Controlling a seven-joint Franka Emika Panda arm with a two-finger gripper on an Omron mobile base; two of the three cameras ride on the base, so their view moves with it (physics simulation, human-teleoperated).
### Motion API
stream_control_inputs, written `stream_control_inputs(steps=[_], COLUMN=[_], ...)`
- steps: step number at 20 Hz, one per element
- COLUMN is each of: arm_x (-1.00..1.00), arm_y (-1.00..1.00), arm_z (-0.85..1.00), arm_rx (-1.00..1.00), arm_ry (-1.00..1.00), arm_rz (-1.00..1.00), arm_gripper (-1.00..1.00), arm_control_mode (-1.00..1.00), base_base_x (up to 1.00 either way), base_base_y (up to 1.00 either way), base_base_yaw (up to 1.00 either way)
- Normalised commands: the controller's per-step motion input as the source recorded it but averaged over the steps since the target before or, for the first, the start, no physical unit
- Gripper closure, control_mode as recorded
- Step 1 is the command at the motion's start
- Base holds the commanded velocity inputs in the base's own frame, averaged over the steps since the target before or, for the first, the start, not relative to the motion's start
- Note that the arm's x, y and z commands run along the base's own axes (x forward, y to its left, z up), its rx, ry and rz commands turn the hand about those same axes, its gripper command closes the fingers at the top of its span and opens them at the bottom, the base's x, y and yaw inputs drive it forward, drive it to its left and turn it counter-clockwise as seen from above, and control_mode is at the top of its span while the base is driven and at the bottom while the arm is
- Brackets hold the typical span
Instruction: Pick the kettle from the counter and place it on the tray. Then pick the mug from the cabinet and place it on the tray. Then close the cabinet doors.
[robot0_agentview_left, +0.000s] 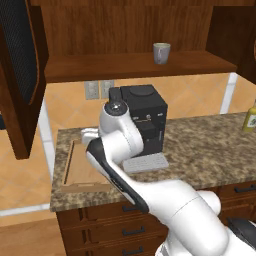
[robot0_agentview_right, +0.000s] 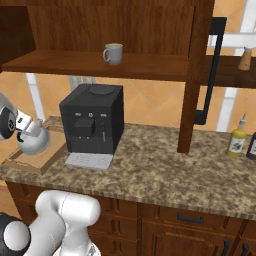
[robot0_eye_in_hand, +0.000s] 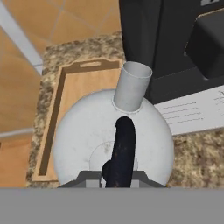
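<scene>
My gripper (robot0_eye_in_hand: 119, 176) is shut on the thin black handle (robot0_eye_in_hand: 122, 146) of the silver-grey kettle (robot0_eye_in_hand: 87, 135), whose spout points toward the coffee machine. In the right base view the kettle (robot0_agentview_right: 34, 138) hangs low over the wooden tray (robot0_agentview_right: 31, 161) at the counter's left end; I cannot tell whether it touches the tray. My arm hides most of the kettle in the left base view, where the tray (robot0_agentview_left: 80, 172) lies beside my elbow. The grey-green mug (robot0_agentview_left: 161, 52) (robot0_agentview_right: 114, 53) stands on the open cabinet's shelf (robot0_agentview_left: 125, 67). Both cabinet doors (robot0_agentview_left: 20, 70) (robot0_agentview_right: 200, 75) stand open.
A black coffee machine (robot0_agentview_left: 142, 112) (robot0_agentview_right: 92, 117) with a grey drip plate stands right of the tray, close to the kettle. A yellow-green bottle (robot0_agentview_right: 236, 141) stands far right on the granite counter (robot0_agentview_right: 160, 170). Dark drawers with black handles run below.
</scene>
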Motion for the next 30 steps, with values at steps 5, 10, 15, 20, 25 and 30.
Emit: stream_control_inputs(steps=[5,10,15,20,25,30], arm_x=[0.52,0.71,0.61,0.29,0.32,0.36], arm_y=[0.37,0.05,0.07,0.2,0.19,0.09], arm_z=[-0.3,-0.21,-0.31,-0.39,-0.25,-0.22], arm_rx=[0.01,0.03,0.01,0.0,0.01,0.02], arm_ry=[0.0,0.0,0.0,0.0,0.0,0.01], arm_rz=[-0.07,-0.06,-0.04,-0.03,-0.04,-0.03], arm_gripper=[1.0,1.0,1.0,1.0,1.0,1.0], arm_control_mode=[-1.0,-1.0,-1.0,-1.0,-1.0,-1.0], base_base_x=[0.0,0.0,0.0,0.0,0.0,0.0], base_base_y=[0.0,0.0,0.0,0.0,0.0,0.0], base_base_yaw=[0.0,0.0,0.0,0.0,0.0,0.0])
